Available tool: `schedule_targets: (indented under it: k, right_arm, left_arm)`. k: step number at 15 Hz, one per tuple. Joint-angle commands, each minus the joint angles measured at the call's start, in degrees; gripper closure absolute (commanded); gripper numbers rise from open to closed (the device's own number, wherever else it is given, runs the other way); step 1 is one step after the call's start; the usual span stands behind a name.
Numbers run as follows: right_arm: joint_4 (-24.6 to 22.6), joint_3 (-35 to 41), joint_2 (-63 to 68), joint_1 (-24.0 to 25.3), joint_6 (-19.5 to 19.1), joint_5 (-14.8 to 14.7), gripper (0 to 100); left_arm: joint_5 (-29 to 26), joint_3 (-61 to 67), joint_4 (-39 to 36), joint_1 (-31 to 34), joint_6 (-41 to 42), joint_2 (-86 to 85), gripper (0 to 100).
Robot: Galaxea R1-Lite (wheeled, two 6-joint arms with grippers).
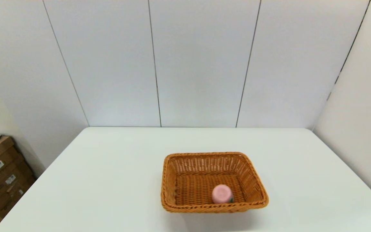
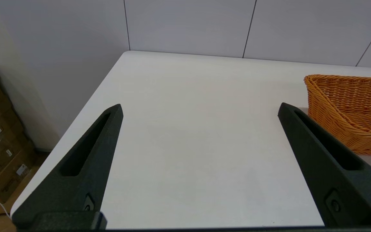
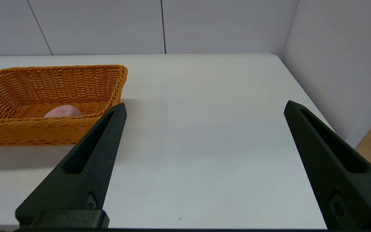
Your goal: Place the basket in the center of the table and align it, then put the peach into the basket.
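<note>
The table [image 1: 108, 180] is a broad white slab with rounded corners, its far edge against a pale panelled wall [image 1: 201, 61]. Nothing on the table carries readable writing. Beside the table's left edge, down on the floor, stands a stack of brown cardboard boxes [image 1: 2, 174] with small white labels, their print too small to read.

The basket [image 1: 214, 182] sits on the table near its front edge, roughly midway between the table's left and right sides, its long sides about square with the table's edges. It is rectangular, orange-brown woven wicker, with flared walls and a braided rim.

The left hand [image 2: 200, 109] hovers over the table to the basket's left, well apart from it, fingers spread wide and holding nothing. The right hand [image 3: 204, 108] hovers on the basket's right side, likewise spread and empty, with one finger [image 3: 85, 164] crossing in front of the basket's near corner in the right wrist view.

The peach [image 1: 222, 194] lies inside the basket on its woven floor, close to the wall nearest the robot. It is small, pink and rounded, with a bit of green at its lower edge.
</note>
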Motion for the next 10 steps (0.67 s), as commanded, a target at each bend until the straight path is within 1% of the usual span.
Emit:
schedule_targets:
  k: [1, 10]
  right_arm:
    - [0.0, 0.0, 0.0, 0.0, 0.0, 0.0, 0]
    - [0.0, 0.1, 0.0, 0.0, 0.0, 0.0, 0]
  left_arm:
    - [0.0, 0.0, 0.0, 0.0, -0.1, 0.0, 0]
    - [0.0, 0.0, -0.1, 0.0, -0.1, 0.0, 0]
